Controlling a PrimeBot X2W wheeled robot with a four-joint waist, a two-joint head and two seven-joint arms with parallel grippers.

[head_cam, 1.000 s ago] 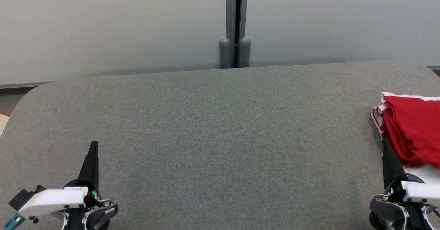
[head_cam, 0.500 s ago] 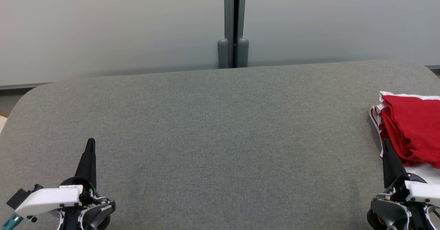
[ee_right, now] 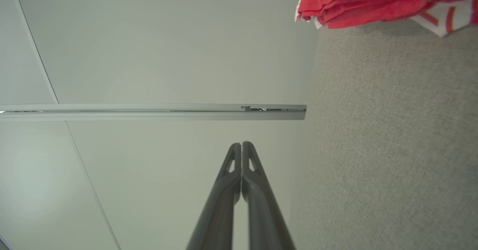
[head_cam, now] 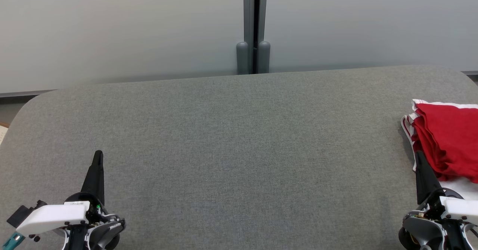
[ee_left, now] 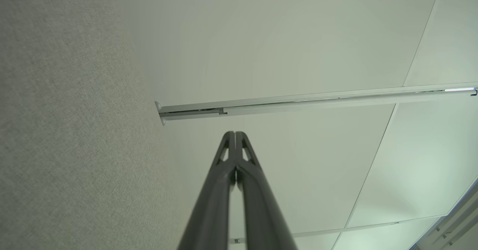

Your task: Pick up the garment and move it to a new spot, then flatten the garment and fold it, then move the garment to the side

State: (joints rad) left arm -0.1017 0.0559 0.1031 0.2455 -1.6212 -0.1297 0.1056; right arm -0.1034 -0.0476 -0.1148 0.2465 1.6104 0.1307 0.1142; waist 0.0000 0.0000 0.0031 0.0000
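Showing the left tool (head_cam: 98,156) and right tool (head_cam: 418,156) parked at the near corners of the grey surface (head_cam: 239,141), each closed tight and gripping nothing. The red garment (head_cam: 448,141), white-striped at its trim, lies folded at the right edge, just beyond the right tool; set aside so, it likely marks the final step as done, leaving both tools clear
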